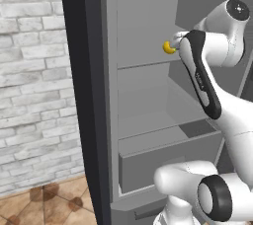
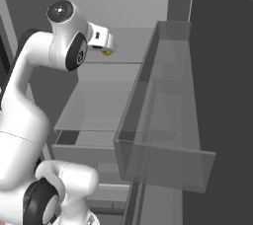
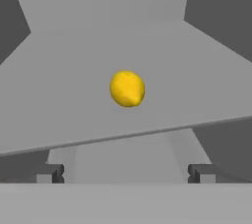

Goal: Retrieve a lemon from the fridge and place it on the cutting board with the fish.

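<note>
On the fridge (image 1: 94,95) shelf — lemon (image 3: 127,88), gripper (image 3: 127,173) agape.

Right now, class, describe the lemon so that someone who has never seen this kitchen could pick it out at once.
Start at the tall dark grey fridge, whose door stands open. Look inside to the upper light grey shelf, just ahead of the open gripper. The lemon sits there alone, a small roundish fruit and the one bright yellow thing among grey surfaces.

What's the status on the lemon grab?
End effector open, empty, short of the lemon. Lemon sits alone on a shelf in the open fridge. Nothing between them.
</note>
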Available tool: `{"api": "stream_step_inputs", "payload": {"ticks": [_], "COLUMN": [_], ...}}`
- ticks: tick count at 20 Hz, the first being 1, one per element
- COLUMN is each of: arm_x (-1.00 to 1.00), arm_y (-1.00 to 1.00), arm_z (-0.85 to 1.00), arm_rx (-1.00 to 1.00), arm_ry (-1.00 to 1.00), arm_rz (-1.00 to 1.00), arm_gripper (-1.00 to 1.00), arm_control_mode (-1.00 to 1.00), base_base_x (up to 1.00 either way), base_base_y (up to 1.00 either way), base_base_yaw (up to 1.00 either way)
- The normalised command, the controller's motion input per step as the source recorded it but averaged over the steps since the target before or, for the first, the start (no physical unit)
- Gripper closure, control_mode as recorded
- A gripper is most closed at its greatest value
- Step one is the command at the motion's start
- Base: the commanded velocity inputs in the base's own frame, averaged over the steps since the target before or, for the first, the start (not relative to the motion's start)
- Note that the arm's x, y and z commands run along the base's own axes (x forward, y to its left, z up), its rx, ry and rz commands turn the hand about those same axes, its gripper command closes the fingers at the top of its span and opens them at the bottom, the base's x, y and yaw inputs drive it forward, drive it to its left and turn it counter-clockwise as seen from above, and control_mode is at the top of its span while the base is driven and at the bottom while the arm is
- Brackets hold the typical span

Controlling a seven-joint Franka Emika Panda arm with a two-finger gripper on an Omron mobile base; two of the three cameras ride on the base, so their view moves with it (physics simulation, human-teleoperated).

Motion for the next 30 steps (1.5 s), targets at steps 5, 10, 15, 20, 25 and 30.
{"api": "stream_step_inputs", "payload": {"ticks": [5,10,15,20,25,30], "arm_x": [0.52,0.58,0.57,0.53,0.37,0.28], "arm_y": [0.01,0.0,0.0,0.0,0.0,0.0], "arm_z": [-0.11,-0.24,-0.09,0.0,-0.05,-0.19], "arm_rx": [-0.03,0.0,-0.01,-0.03,-0.01,0.0], "arm_ry": [0.08,0.0,0.0,0.06,0.07,0.09], "arm_rz": [0.0,0.0,0.0,0.0,0.0,0.0], "arm_gripper": [-1.0,-1.0,-1.0,-1.0,-1.0,-1.0], "arm_control_mode": [-1.0,-1.0,-1.0,-1.0,-1.0,-1.0], "base_base_x": [0.0,0.0,0.0,0.0,0.0,0.0], "base_base_y": [0.0,0.0,0.0,0.0,0.0,0.0], "base_base_yaw": [0.0,0.0,0.0,0.0,0.0,0.0]}}
